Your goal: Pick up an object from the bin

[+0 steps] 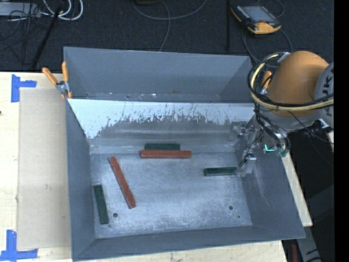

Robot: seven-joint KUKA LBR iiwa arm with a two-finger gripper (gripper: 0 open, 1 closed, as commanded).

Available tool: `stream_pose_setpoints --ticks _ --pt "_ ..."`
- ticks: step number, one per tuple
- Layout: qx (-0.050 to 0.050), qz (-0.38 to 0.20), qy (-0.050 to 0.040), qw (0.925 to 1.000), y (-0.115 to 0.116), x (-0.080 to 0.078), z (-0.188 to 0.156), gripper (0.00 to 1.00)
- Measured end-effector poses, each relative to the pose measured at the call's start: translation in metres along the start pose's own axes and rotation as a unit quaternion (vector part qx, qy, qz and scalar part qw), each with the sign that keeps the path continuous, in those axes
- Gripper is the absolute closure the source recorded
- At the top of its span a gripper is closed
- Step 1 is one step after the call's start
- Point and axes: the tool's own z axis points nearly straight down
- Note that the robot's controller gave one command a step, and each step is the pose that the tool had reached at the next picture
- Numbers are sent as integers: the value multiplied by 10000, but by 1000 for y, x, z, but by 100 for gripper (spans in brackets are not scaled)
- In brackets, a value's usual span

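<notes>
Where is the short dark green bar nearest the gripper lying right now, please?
In the camera view, the short dark green bar lies flat on the right side of the bin floor, just left of the gripper.

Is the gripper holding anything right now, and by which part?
Cannot be told. The gripper sits at the right end of the dark green bar by the right wall of the bin, but a hold on it isn't visible.

Dim surround, bright glare band on bin (163,109) wall (streaked), floor evenly lit
</notes>
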Motion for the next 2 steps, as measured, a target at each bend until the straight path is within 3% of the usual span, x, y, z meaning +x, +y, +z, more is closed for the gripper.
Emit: stream_pose_setpoints --ticks 1,2 --pt "-5 95 3 10000 19 6 99 0" --pt "6 80 -43 10000 18 3 94 100"
